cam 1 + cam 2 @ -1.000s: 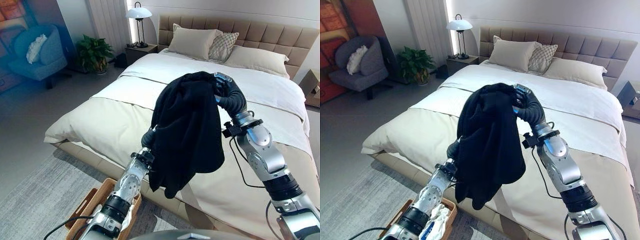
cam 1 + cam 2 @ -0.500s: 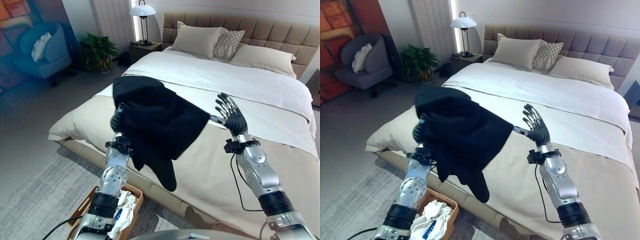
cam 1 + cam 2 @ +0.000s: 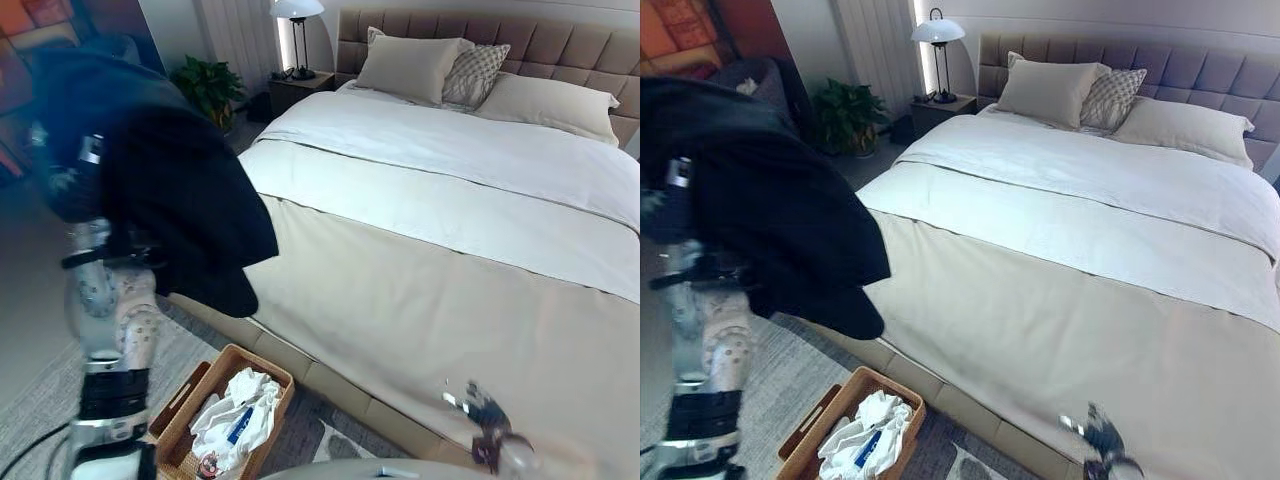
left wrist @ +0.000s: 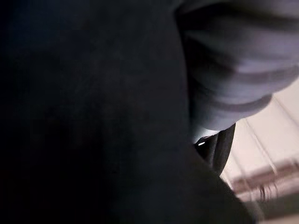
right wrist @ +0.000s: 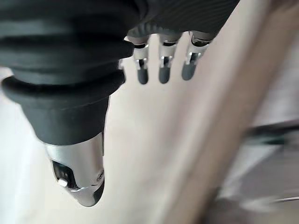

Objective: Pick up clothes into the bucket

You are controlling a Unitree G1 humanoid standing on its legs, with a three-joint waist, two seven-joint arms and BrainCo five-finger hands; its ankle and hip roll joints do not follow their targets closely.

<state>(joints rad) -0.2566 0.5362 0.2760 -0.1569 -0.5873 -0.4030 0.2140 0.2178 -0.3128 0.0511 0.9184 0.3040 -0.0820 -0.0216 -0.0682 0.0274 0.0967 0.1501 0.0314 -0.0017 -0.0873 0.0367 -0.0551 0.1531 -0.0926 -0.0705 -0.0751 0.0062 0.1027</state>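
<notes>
1. Right now I have the black garment draped over my raised left arm, high at the left, off the edge of the bed.
2. My left robot hand shows in front of that cloth, its fingers gripping the fabric; the left wrist view gives me dark cloth and little else.
3. The basket sits on the floor by the bed's near corner, already holding white clothes.
4. What matters for the next move: the basket lies below the garment and a little to its right, and the cloth's long axis hangs downward, its lowest lobe pointing roughly at the basket's far rim but well above it.
5. I judge the left arm must come down and slightly rightward before letting go, or the garment may land on the rug or catch on the rim.
6. My right robot hand is low at the bed's near edge, fingers straight and holding nothing, well apart from the garment; the left arm is the one placed to finish this.
</notes>
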